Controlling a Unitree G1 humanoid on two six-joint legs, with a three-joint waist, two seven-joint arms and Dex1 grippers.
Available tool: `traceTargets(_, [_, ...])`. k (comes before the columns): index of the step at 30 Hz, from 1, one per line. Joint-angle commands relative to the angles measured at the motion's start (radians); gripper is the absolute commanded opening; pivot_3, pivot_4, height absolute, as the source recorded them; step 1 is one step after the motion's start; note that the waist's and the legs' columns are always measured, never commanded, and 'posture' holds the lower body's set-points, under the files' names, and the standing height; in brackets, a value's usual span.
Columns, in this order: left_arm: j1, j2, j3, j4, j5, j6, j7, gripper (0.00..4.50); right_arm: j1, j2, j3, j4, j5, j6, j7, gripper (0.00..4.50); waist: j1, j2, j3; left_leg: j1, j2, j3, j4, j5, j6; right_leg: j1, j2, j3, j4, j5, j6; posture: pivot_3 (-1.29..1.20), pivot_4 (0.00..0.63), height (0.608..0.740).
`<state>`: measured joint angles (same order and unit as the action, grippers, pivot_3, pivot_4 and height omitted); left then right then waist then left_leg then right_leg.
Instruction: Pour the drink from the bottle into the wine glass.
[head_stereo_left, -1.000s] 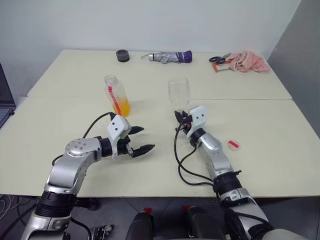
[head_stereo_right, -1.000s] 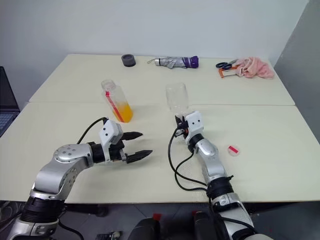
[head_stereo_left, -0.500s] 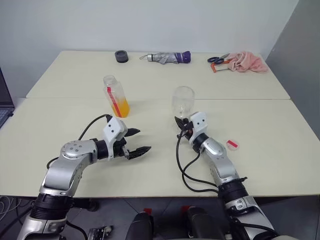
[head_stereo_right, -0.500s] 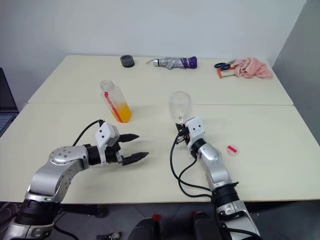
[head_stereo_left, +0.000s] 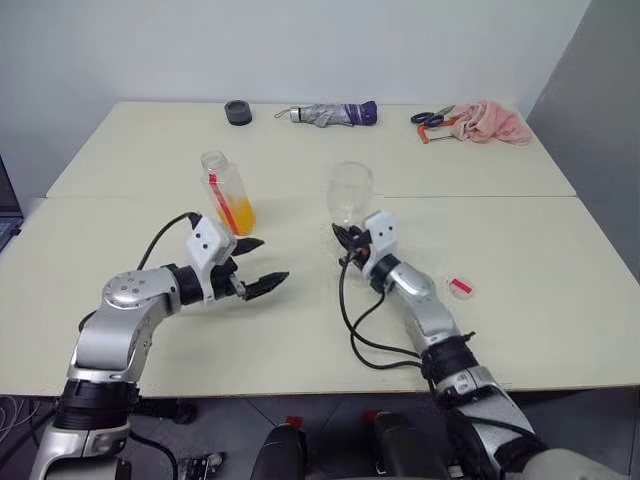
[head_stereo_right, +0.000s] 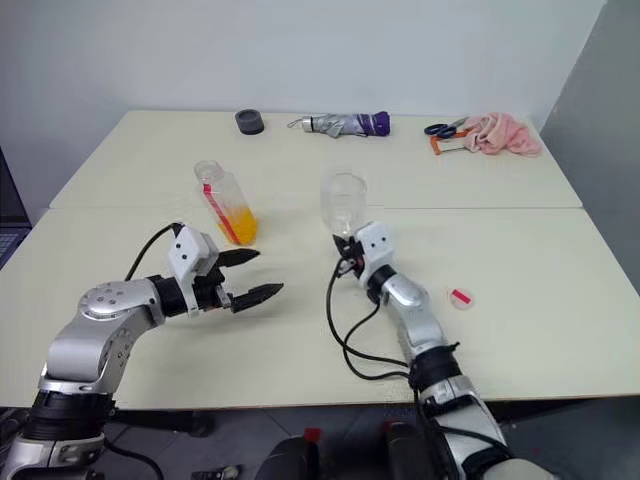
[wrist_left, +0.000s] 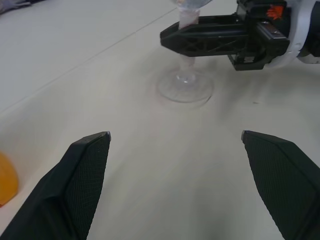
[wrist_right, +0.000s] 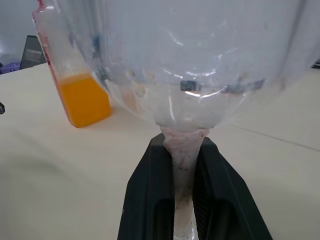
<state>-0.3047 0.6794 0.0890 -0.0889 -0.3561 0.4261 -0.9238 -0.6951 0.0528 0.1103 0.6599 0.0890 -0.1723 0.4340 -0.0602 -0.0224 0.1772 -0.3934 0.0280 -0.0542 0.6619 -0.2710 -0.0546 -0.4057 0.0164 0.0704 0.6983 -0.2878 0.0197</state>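
Note:
The bottle (head_stereo_left: 228, 190) stands uncapped on the left part of the table, with orange drink (head_stereo_left: 241, 214) in its lower part. The empty wine glass (head_stereo_left: 350, 191) stands upright to its right, its foot (wrist_left: 186, 90) on or just above the tabletop. My right gripper (head_stereo_left: 346, 243) is shut on the glass's stem (wrist_right: 182, 149), just under the bowl. My left gripper (head_stereo_left: 258, 264) is open with nothing between its fingers (wrist_left: 88, 176). It hovers nearer to me than the bottle and apart from it, pointing toward the glass.
A small red-and-white cap (head_stereo_left: 461, 288) lies on the table right of my right arm. Along the far edge lie a black round object (head_stereo_left: 238, 112), a folded umbrella (head_stereo_left: 326, 113), scissors (head_stereo_left: 431, 118) and a pink cloth (head_stereo_left: 490, 122). A seam (head_stereo_left: 500, 197) joins two tables.
Both arms have shifted a little to the left. The right gripper carried the glass nearer the bottle, and the open left gripper rose toward the bottle. The camera view has also shifted.

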Motion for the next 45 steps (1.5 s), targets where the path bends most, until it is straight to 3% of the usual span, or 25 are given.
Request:
traceTargets(1, [-0.022,0.013,0.045,-0.027,-0.024,-0.014,0.01,4.5,-0.059,0.012,-0.016,0.101,0.001,-0.085,0.025,0.17,0.0,0.0,0.0,0.0,0.0,0.0,0.0,0.0,0.0,0.0,0.0,0.0,0.0,0.0,0.0,0.0,0.15,0.74])
traceTargets(7, [-0.041,0.026,0.076,-0.068,-0.045,0.002,0.02,4.5,-0.079,0.011,-0.014,0.216,-0.011,-0.148,0.058,0.17,0.001,0.0,0.0,-0.002,0.0,0.0,0.0,0.0,0.0,0.0,-0.002,0.0,0.0,0.0,0.0,0.0,0.15,0.74])
traceTargets(18, [-0.102,0.048,0.088,-0.162,-0.11,0.07,0.045,4.5,-0.064,0.012,-0.022,0.246,-0.009,-0.158,0.081,0.17,0.001,0.0,0.0,-0.001,0.0,-0.001,0.0,0.0,0.0,0.0,-0.002,0.0,0.0,0.0,0.0,0.0,0.15,0.74])
traceTargets(19, [-0.103,0.049,0.086,-0.164,-0.109,0.07,0.046,4.5,-0.064,0.013,-0.023,0.246,-0.008,-0.158,0.081,0.91,0.001,0.0,0.0,-0.001,0.0,-0.001,0.0,0.0,0.0,0.0,-0.002,0.0,0.0,0.0,0.0,0.0,0.15,0.74])
traceTargets(21, [-0.104,0.051,0.08,-0.166,-0.104,0.067,0.045,4.5,-0.066,0.015,-0.024,0.246,-0.007,-0.158,0.083,1.44,0.001,0.0,0.0,-0.001,0.001,-0.001,0.0,0.0,0.0,0.0,-0.001,0.0,0.0,0.0,0.0,0.0,0.15,0.74])
traceTargets(29, [-0.121,0.046,0.058,-0.173,-0.097,0.058,0.05,4.5,-0.055,0.016,-0.025,0.225,-0.003,-0.15,0.092,4.3,0.001,0.0,0.0,-0.001,0.0,-0.001,0.0,0.0,0.0,0.0,-0.001,0.0,0.0,0.0,0.0,0.0,0.15,0.74])
traceTargets(30, [-0.122,0.046,0.057,-0.173,-0.098,0.057,0.05,4.5,-0.053,0.015,-0.025,0.222,-0.004,-0.15,0.092,4.47,0.001,0.0,0.0,-0.001,0.0,-0.001,0.0,0.0,0.0,0.0,-0.001,0.0,0.0,0.0,0.0,0.0,0.15,0.74])
traceTargets(45, [-0.073,0.025,0.088,-0.209,-0.142,0.077,0.09,4.5,0.126,-0.063,-0.007,-0.06,0.017,-0.019,0.171,4.47,0.002,0.0,0.0,-0.001,0.001,-0.001,0.0,0.0,0.0,0.0,-0.001,0.0,0.0,0.0,0.0,0.0,0.15,0.74])
